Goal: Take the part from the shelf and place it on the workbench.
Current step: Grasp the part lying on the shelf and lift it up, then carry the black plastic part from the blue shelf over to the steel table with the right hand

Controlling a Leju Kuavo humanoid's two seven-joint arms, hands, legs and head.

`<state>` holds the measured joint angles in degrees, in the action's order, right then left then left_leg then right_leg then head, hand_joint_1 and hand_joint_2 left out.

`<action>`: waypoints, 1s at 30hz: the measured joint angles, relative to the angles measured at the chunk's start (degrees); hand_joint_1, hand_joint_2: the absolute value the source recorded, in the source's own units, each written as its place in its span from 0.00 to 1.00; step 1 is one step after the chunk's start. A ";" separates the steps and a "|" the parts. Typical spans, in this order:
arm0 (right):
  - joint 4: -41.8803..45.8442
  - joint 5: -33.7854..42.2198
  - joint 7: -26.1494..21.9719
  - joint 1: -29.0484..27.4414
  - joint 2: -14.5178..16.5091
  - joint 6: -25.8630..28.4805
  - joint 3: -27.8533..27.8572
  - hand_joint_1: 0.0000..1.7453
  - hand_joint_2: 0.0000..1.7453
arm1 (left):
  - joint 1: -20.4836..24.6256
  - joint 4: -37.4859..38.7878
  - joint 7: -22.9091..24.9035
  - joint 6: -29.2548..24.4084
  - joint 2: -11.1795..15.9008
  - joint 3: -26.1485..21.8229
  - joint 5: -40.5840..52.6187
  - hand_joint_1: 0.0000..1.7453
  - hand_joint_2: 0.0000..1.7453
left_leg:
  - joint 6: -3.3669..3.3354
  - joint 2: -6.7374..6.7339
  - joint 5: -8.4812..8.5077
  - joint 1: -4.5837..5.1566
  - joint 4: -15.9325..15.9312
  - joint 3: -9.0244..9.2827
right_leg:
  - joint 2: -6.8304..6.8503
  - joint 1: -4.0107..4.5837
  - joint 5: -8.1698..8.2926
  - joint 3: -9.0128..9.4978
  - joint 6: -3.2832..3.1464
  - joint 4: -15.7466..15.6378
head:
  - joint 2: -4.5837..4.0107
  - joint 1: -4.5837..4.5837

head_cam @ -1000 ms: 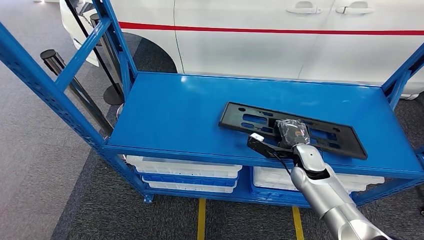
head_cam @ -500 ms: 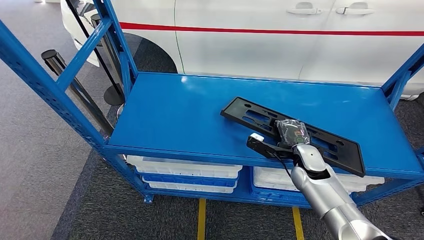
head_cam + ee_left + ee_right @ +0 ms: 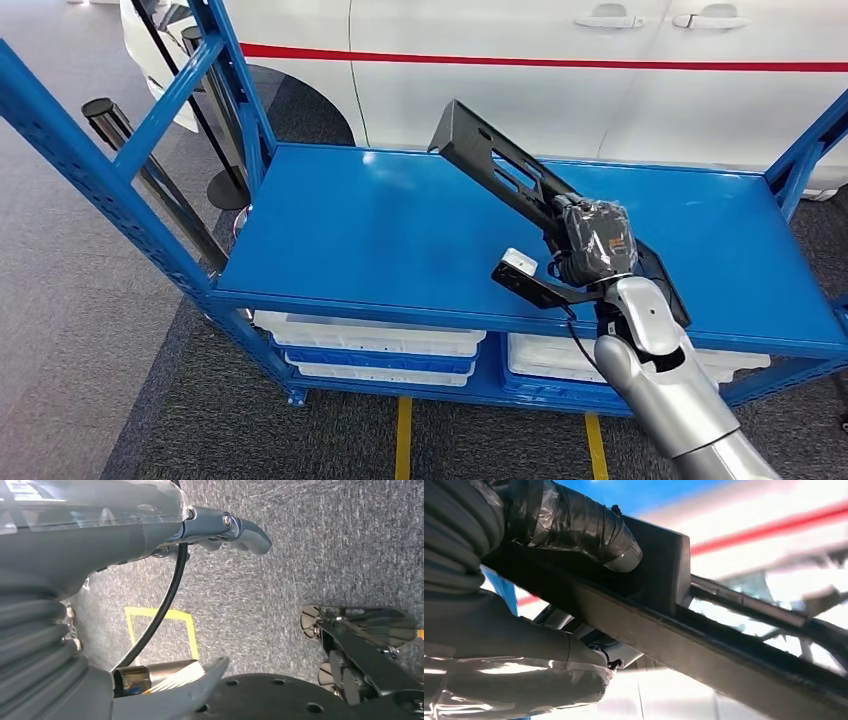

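The part [image 3: 495, 160] is a long black plastic panel with slots. My right hand [image 3: 592, 245], wrapped in a dark glove, grips it near its middle. The panel is tilted steeply, its far left end raised high above the blue shelf [image 3: 350, 230], its lower right end close to the shelf's front edge. In the right wrist view the gloved fingers [image 3: 589, 527] press on the panel's upper face, and the panel's edge [image 3: 734, 655] runs across the picture. My left hand [image 3: 100, 535] hangs over the carpet, thumb stretched out, holding nothing.
A white car [image 3: 600, 90] with a red stripe stands right behind the shelf. Blue uprights [image 3: 100, 180] frame both ends of the rack. White bins [image 3: 370, 345] sit on the lower level. A black post base [image 3: 225, 185] stands at the back left. Yellow lines [image 3: 403, 440] mark the floor.
My right hand has lifted the panel off the shelf. It lay flat a second ago; now its left end swings up and the hand sits higher.
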<state>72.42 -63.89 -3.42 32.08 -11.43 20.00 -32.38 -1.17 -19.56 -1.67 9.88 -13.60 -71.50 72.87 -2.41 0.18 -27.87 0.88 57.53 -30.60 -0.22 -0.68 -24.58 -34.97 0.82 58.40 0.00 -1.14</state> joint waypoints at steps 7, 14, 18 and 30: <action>6.08 -5.00 -0.97 -1.39 -4.92 2.94 0.04 1.00 1.00 | -0.23 -2.06 -0.12 0.79 -0.63 -0.15 1.93 0.00 1.00 | -1.16 -0.44 1.59 -0.65 -1.36 0.07 | -0.05 -0.32 -8.18 -5.94 1.38 14.71 | 0.00 0.10; 6.87 -6.00 -0.73 -2.26 -6.76 4.26 -0.15 1.00 1.00 | -0.14 -2.19 -0.45 0.50 -0.62 -0.20 2.94 0.00 1.00 | 0.44 -0.27 0.64 -0.72 1.64 -1.92 | 0.01 -0.73 -2.46 0.72 1.17 2.33 | 0.00 0.09; 7.08 -6.26 -0.55 -2.45 -7.02 4.73 -0.21 1.00 1.00 | -0.14 -2.19 -0.58 0.31 -0.61 -0.25 3.28 0.00 1.00 | 1.53 -0.18 -1.22 -0.85 3.95 -3.23 | 0.03 -0.90 -1.58 -0.24 -0.69 2.08 | 0.00 0.06; 7.44 -6.74 -0.49 -2.74 -7.99 5.00 -0.22 1.00 1.00 | 0.41 -2.19 -0.61 -0.18 -0.32 -0.31 3.77 0.00 1.00 | 0.56 -0.14 -2.63 -0.25 0.18 2.90 | 0.31 -0.34 3.04 -3.81 -0.34 1.34 | 0.00 0.01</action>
<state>79.86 -70.63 -3.91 29.34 -19.41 25.00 -32.60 -0.76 -21.75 -2.28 9.70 -13.92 -71.81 76.64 -1.85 0.03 -30.50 0.62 57.71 -27.70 0.09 -1.02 -21.54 -38.78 0.48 59.74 0.00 -1.13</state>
